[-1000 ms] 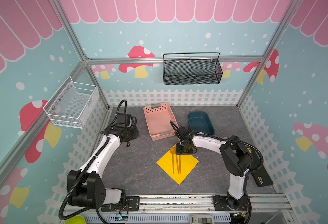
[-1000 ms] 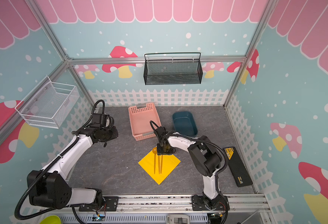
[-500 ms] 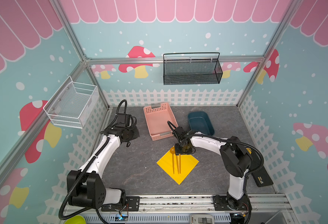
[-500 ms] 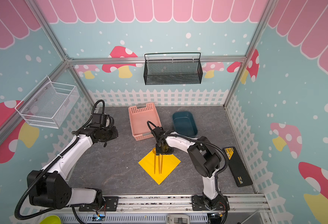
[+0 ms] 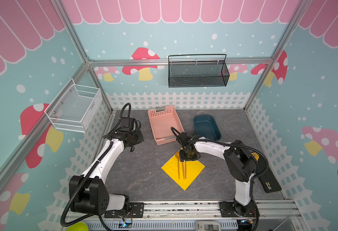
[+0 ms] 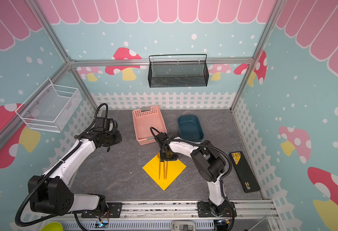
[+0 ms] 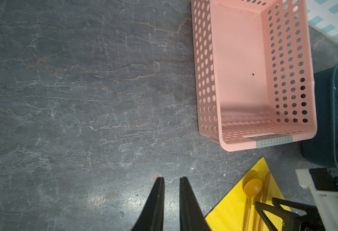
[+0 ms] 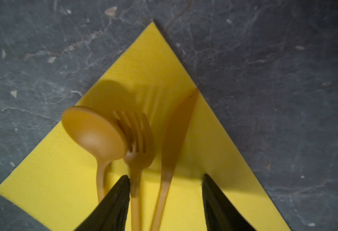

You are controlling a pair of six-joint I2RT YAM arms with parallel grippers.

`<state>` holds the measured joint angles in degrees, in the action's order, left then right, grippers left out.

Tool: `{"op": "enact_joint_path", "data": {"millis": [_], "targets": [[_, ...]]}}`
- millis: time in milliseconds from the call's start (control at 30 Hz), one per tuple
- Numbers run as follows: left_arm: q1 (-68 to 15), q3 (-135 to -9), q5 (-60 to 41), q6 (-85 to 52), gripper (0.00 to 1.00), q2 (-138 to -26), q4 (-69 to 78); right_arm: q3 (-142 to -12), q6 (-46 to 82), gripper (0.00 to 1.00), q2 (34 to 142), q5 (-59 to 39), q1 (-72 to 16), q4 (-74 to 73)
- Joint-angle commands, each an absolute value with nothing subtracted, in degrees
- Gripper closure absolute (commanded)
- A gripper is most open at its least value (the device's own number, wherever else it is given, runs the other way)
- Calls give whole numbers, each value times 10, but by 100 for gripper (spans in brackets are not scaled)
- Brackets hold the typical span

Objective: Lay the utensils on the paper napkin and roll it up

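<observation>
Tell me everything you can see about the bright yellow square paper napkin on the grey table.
The bright yellow square paper napkin is thin, finely textured and lies flat, unrolled, on the grey stone-look tabletop, turned like a diamond in both top views. Three orange-tan utensils rest on it side by side: round-bowled spoon, fork, knife. The right gripper hangs over it, jaws apart.
</observation>
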<state>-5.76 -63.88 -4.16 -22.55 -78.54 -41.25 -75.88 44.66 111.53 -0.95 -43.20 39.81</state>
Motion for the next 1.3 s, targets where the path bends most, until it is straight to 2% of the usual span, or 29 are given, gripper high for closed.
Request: {"op": "enact_joint_path", "data": {"millis": [0,200,500,767,867,933,1267], "targets": [[-54,-633,-42,-227,81,-788,-410,-764,454,42,1131,-3,-435,414],[-54,-633,-44,-227,81,-788,-410,-762,456,46,1129,-1,-435,413],[-54,-634,-44,-227,81,-788,-410,-767,456,46,1126,0,-435,417],[-53,-635,-45,-227,81,-791,-410,-781,454,39,1093,11,-435,426],[-54,-635,-45,-228,81,-790,-410,-781,448,35,1093,9,-437,424],[-54,-635,-45,-229,81,-791,-410,-782,446,28,1096,8,-439,421],[-54,-634,-45,-228,81,-791,-410,-792,440,23,1128,-3,-446,409]]}}
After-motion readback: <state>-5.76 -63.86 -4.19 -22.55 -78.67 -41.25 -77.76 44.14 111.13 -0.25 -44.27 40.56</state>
